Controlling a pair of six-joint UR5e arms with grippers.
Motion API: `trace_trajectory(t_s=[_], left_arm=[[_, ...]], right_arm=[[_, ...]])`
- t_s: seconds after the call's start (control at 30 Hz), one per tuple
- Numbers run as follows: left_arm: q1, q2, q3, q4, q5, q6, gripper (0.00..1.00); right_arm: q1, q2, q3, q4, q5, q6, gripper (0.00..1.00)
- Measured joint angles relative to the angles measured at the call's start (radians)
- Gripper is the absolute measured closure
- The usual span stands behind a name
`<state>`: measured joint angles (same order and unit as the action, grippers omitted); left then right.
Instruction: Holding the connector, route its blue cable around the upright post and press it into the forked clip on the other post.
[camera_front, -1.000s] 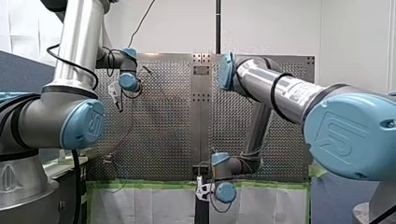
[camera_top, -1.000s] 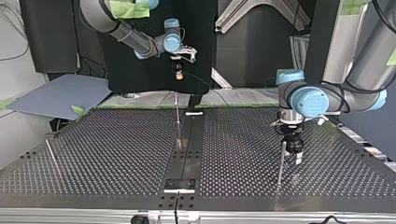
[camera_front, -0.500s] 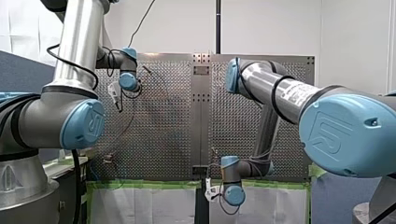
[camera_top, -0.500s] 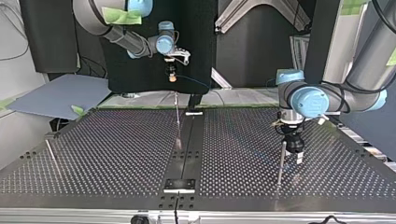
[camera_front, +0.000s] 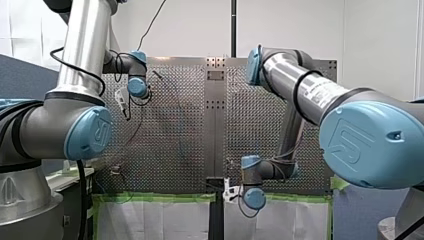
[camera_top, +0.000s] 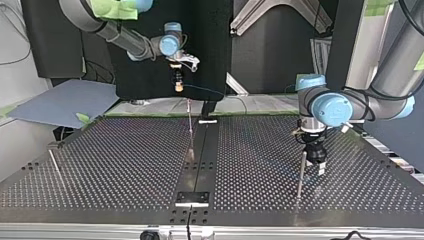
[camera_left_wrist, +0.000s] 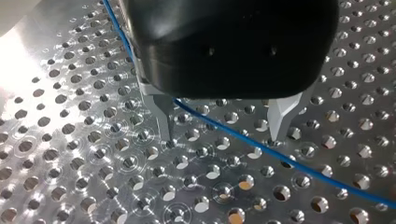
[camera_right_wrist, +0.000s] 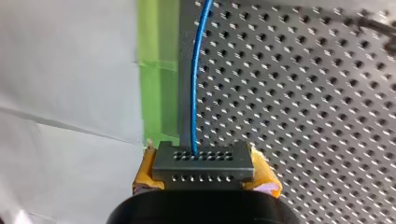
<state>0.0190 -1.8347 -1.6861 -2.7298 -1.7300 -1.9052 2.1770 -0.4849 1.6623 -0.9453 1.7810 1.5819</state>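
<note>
My right gripper (camera_right_wrist: 204, 176) has its yellow pads (camera_right_wrist: 144, 173) shut on a dark grey connector (camera_right_wrist: 203, 161). Its blue cable (camera_right_wrist: 196, 79) runs straight ahead over the perforated plate. In the top view this gripper (camera_top: 176, 84) hangs high above the table's far edge, behind a thin upright post (camera_top: 190, 129). My left gripper (camera_left_wrist: 221, 137) stands open just above the plate, and the blue cable (camera_left_wrist: 243, 142) lies slantwise between its metal fingers (camera_left_wrist: 163, 119). In the top view it (camera_top: 316, 161) is beside another post (camera_top: 300, 175).
A third thin post (camera_top: 54, 164) leans at the top view's left. A dark rail (camera_top: 199, 160) runs down the middle of the perforated table (camera_top: 110, 165). Green tape (camera_right_wrist: 156, 70) and white sheeting edge the table under my right gripper.
My right arm has carried the connector toward the top view's left and a little lower; in the front view it has shifted right. My left arm has not moved.
</note>
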Motion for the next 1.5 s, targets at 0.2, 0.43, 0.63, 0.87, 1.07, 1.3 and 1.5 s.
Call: trace_trajectory(t_s=[0.2,0.43,0.63,0.87,1.07,1.3,1.5], left_arm=[[-0.001,0.000,0.000,-0.012,-0.001,0.000,0.00],[-0.002,0.000,0.000,-0.028,-0.009,0.000,0.00],[-0.007,0.001,0.000,-0.036,-0.015,0.000,0.00],[-0.014,0.001,0.000,-0.044,-0.025,0.000,0.00],[-0.023,0.001,0.000,-0.048,-0.044,0.008,0.00],[-0.028,0.001,0.000,-0.049,-0.058,0.015,0.00],[-0.032,0.001,0.000,-0.050,-0.061,0.015,0.00]], right_arm=[[-0.012,-0.053,0.052,-0.052,0.001,0.004,1.00],[-0.042,-0.099,0.116,-0.116,-0.002,0.007,1.00],[-0.065,-0.104,0.165,-0.165,-0.004,0.010,1.00],[-0.085,-0.105,0.222,-0.222,-0.010,0.009,1.00],[-0.102,-0.105,0.271,-0.270,-0.036,0.011,1.00],[-0.131,-0.105,0.323,-0.323,-0.085,0.025,1.00],[-0.160,-0.125,0.360,-0.371,-0.135,0.028,1.00]])
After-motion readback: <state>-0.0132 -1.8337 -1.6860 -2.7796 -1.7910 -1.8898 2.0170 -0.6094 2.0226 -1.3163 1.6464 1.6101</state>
